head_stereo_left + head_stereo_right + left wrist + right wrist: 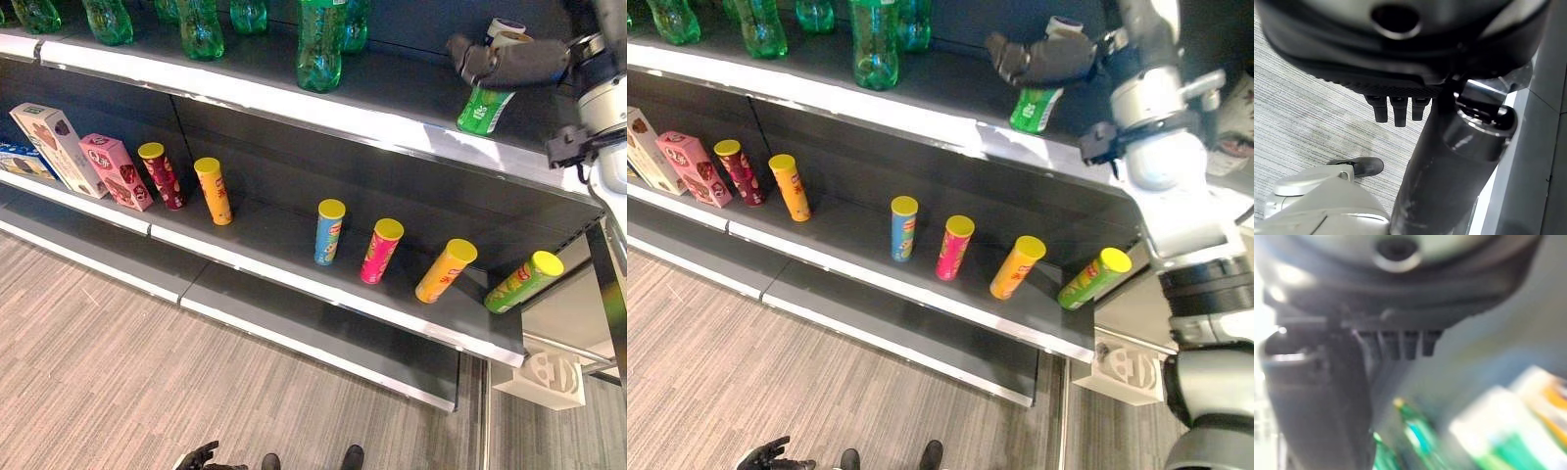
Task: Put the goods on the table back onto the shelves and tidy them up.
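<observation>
My right hand point(509, 61) reaches over the dark upper shelf point(392, 98), fingers open and empty in front of a green-labelled can with a white top point(485, 108). Green plastic bottles point(321, 44) stand along that shelf. On the middle shelf point(294, 250) stand pink and cream cartons point(116, 171) and yellow-lidded crisp tubes: maroon, orange, blue point(329, 232), pink, yellow and green. My left hand point(196, 457) hangs low above the grey striped carpet point(147, 392).

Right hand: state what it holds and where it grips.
The right hand holds nothing; it is open in front of a green can with a white top, over the top shelf.
</observation>
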`<state>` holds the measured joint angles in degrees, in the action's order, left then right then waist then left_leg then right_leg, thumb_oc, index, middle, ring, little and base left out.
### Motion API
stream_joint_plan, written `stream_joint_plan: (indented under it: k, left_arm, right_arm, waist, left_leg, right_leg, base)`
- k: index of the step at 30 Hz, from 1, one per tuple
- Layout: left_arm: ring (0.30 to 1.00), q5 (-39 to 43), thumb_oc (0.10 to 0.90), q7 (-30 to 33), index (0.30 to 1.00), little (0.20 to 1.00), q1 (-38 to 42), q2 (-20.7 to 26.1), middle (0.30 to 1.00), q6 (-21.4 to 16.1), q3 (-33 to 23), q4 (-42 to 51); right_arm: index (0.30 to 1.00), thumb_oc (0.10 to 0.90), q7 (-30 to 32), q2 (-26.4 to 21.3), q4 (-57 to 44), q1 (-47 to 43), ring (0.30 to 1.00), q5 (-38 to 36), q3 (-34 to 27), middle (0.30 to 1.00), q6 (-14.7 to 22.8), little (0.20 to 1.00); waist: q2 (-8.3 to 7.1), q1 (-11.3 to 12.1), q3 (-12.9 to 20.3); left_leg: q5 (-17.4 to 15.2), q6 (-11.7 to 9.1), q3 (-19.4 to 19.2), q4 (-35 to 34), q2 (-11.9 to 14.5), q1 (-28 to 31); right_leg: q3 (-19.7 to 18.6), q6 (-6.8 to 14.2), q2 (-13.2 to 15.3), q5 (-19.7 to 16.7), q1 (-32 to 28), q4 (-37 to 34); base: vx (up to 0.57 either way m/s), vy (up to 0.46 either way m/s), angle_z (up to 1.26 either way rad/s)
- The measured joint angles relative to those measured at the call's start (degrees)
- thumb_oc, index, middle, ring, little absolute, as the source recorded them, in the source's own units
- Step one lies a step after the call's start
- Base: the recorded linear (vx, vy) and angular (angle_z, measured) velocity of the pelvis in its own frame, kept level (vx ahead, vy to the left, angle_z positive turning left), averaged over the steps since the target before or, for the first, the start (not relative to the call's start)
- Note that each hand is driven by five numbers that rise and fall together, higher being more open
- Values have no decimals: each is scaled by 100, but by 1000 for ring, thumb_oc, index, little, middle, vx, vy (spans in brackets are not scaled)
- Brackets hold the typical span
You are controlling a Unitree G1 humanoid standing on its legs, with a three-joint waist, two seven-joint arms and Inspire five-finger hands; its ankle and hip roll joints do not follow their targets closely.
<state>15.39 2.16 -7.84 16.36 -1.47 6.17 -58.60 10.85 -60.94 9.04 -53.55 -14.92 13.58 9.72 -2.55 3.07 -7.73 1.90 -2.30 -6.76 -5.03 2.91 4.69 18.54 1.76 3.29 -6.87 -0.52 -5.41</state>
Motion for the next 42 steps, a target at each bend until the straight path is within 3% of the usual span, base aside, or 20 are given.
stream_joint_plan:
  k: [4,9,13,17,18,22,24,25,26,27,29,31,33,34,35,36,37,39,41,42]
  left_arm:
    - [900,-102,800,6,900,900,21,-30,900,4,-11,-4]
    - [900,-211,800,93,900,900,75,-116,900,9,-73,-56]
    - [900,-318,800,92,900,900,49,-143,900,55,-188,-139]
    - [900,-332,800,97,900,900,302,64,900,41,-249,-83]
    - [900,-332,800,89,900,900,254,99,900,-10,-235,-88]
    - [900,-333,800,85,900,900,409,-43,900,-15,-224,-96]
    - [900,-322,800,160,900,900,467,-16,900,20,-35,-42]
    - [900,-349,800,226,900,900,418,55,900,74,275,-62]
    - [900,-392,800,111,900,900,395,-10,900,-25,178,-80]
    - [900,-426,800,119,900,900,465,-43,900,4,164,-162]
    - [900,-472,800,74,900,900,556,-151,900,-24,273,-149]
    - [900,-489,800,87,900,900,607,-132,900,-52,187,-281]
    - [900,-543,800,89,900,900,689,6,900,-138,109,-367]
    - [900,-604,800,81,900,900,727,-73,900,-191,-2,-413]
    - [900,-655,800,69,900,900,657,-68,900,-224,-22,-436]
    - [900,-659,800,79,900,900,621,-61,900,-208,-65,-417]
    - [900,-659,800,86,900,900,568,-8,900,-190,-73,-475]
    - [900,-662,800,92,900,900,559,225,900,-122,-37,-677]
    - [900,-666,800,82,900,900,603,376,900,-75,-65,-565]
    - [900,-666,800,81,900,900,616,339,900,-75,-64,-552]
  right_arm:
    - [900,800,206,-148,-591,384,900,97,-651,900,138,900]
    - [900,800,465,-284,-1916,1892,900,310,-2286,900,499,900]
    - [900,800,483,-204,-2251,2378,900,300,-2587,900,786,900]
    - [900,800,492,-142,-2466,2433,900,201,-2868,900,999,900]
    - [900,800,487,-85,-2464,2453,900,172,-2854,900,1061,900]
    - [900,800,548,-178,-2493,2409,900,55,-2953,900,1082,900]
    - [900,800,580,-26,-2565,2540,900,-60,-2774,900,1102,900]
    - [900,800,513,305,-2754,2530,900,-227,-2425,900,1104,900]
    - [900,800,246,763,-2821,2872,900,-103,-2417,900,1138,900]
    - [900,800,233,680,-2802,3242,900,-149,-2447,900,1080,900]
    - [900,800,200,165,-2313,3308,900,-185,-2520,900,801,900]
    - [900,800,248,149,-2012,3218,900,-212,-2468,900,760,900]
    - [900,800,371,81,-1638,3157,900,-241,-2463,900,707,900]
    - [900,800,477,116,-1491,3163,900,-327,-2476,900,661,900]
    - [900,800,470,69,-1413,3160,900,-332,-2468,900,650,900]
    - [900,800,489,-141,-1405,3161,900,-348,-2475,900,593,900]
    - [900,800,479,-360,-1399,3157,900,-345,-2481,900,596,900]
    - [900,800,481,-404,-1440,3088,900,-345,-2587,900,677,900]
    - [900,800,419,-382,-1315,3152,900,-347,-2640,900,695,900]
    - [900,800,414,-382,-1212,3163,900,-347,-2682,900,715,900]
  waist:
    - [0,-66,0]
    - [0,-232,0]
    - [-12,-499,46]
    - [-214,-659,-50]
    - [-247,-488,-61]
    - [-104,-612,-179]
    - [-235,-693,-163]
    - [-294,-512,-145]
    - [-311,-405,-152]
    - [-263,-670,-171]
    - [-303,-953,-158]
    - [-252,-1071,-184]
    - [-462,-1178,-308]
    - [-181,-1342,-390]
    - [-32,-1179,-388]
    - [115,-1037,-402]
    - [173,-1009,-413]
    - [-29,-954,-393]
    - [-324,-593,-371]
    - [-363,-589,-359]
  left_leg:
    - [0,0,-4,0,0,7]
    - [-7,6,-73,-2,2,62]
    - [-88,-49,-370,70,73,200]
    - [-591,-268,-176,1501,200,-507]
    - [-665,-287,-24,1680,258,-518]
    - [-867,-286,84,1489,353,-509]
    - [-1003,-67,297,1687,85,-488]
    - [-1119,662,769,1403,-353,-354]
    - [-696,809,727,316,-363,165]
    - [-383,519,535,-14,-308,275]
    - [-346,495,-58,11,-665,289]
    - [-384,560,-277,67,-572,206]
    - [-581,732,-667,255,-839,199]
    - [-607,742,-951,329,-635,236]
    - [-568,731,-1306,221,-514,316]
    - [-564,725,-1634,176,-369,353]
    - [-556,715,-1720,182,-300,348]
    - [-433,527,-1825,185,-61,393]
    - [-365,293,-1834,459,125,309]
    - [-383,263,-1768,528,169,228]
  right_leg:
    - [-5,0,-1,0,-5,0]
    - [-86,0,-12,0,-26,-1]
    - [-337,12,-96,42,-46,-37]
    - [-632,-227,-231,-121,154,21]
    - [-827,-237,-241,-96,148,-5]
    - [-871,-250,-307,-121,235,9]
    - [-1357,-95,-288,-439,414,38]
    - [-2025,601,-361,-735,615,-46]
    - [-1915,1218,-392,-506,861,131]
    - [-1709,640,-269,-203,924,427]
    - [-2002,332,-38,-591,1023,456]
    - [-2368,1120,-34,-1167,1067,-7]
    - [-2424,1214,142,-797,1105,1]
    - [-1531,963,176,-185,1120,117]
    - [-670,825,250,-75,1199,356]
    - [-256,807,452,-118,1168,590]
    - [-165,862,731,-85,1041,730]
    - [-451,1082,1282,-22,272,910]
    - [-491,611,997,-399,-37,668]
    - [-555,585,955,-422,-90,468]
  base:
    - [3,-1,-1]
    - [14,-8,-6]
    - [-67,-74,-33]
    - [-76,-6,-45]
    - [0,0,-75]
    - [-35,176,-29]
    - [-34,635,-70]
    - [-21,240,-229]
    - [-41,340,-217]
    - [-149,513,-183]
    - [-135,412,-148]
    - [-88,192,-150]
    - [-154,146,-138]
    - [-201,122,-150]
    - [-152,33,-162]
    - [-61,15,-142]
    - [-108,16,-112]
    - [-124,1,-46]
    - [-40,-65,-66]
    - [1,-68,-87]
